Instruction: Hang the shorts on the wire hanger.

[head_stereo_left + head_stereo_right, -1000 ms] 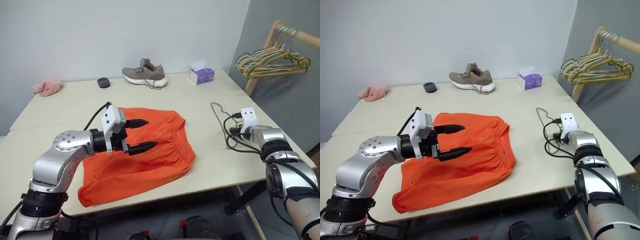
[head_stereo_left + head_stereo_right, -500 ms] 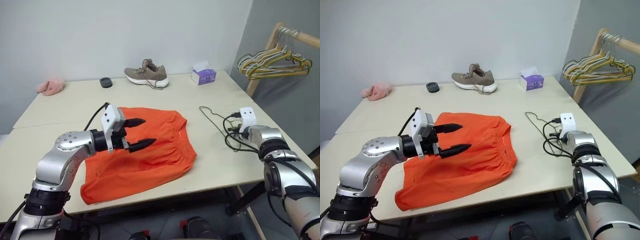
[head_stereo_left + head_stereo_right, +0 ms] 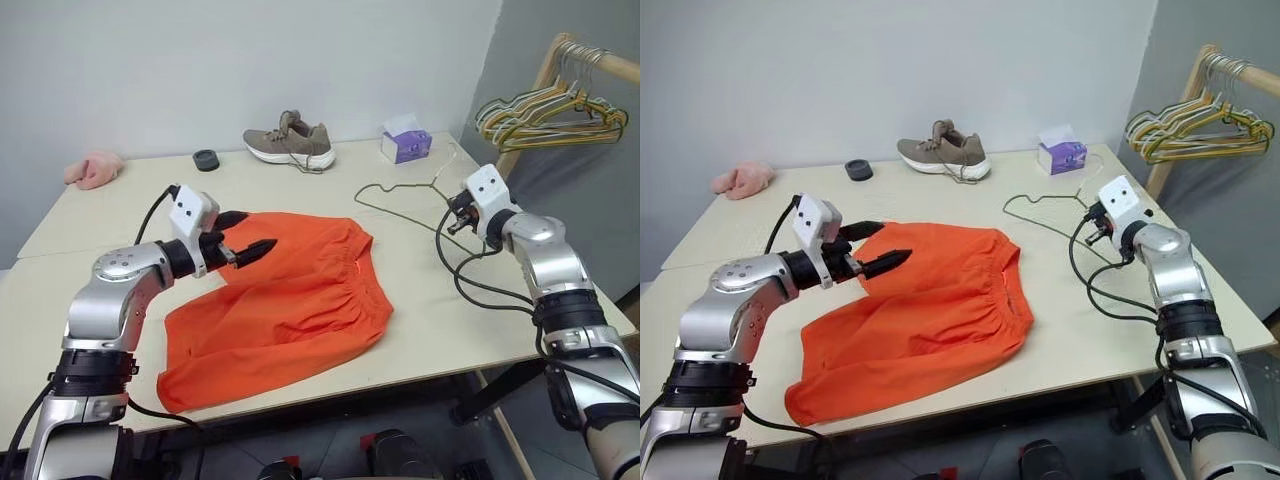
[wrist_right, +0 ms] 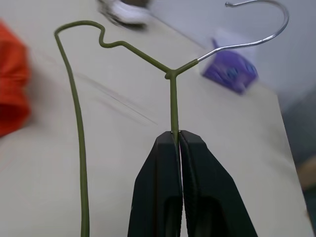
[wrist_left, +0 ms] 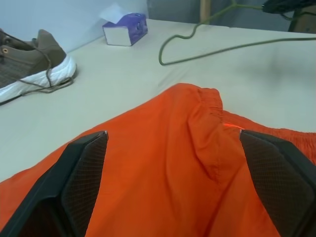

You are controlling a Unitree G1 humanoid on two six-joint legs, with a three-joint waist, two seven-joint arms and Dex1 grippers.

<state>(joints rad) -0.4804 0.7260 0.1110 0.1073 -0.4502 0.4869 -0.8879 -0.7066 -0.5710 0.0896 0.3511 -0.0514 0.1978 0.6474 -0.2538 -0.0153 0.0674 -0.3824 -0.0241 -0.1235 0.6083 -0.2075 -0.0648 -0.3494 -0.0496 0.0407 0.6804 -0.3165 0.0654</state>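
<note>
- My left hand (image 3: pixel 247 234), fingers spread, hovers over the shorts (image 3: pixel 290 300) lying flat on the tabletop (image 3: pixel 420 310); limp cloth, best gripped at the gathered waistband.
- My right hand (image 4: pixel 176 140) pinches the wire hanger (image 4: pixel 123 49), light, stiff, likely to swing.

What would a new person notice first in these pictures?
First the bright orange shorts, lying flat on the middle of the table, with the open left gripper above their far edge. Then the thin wire hanger, lifted off the table on the right, pinched in the shut right gripper.
</note>
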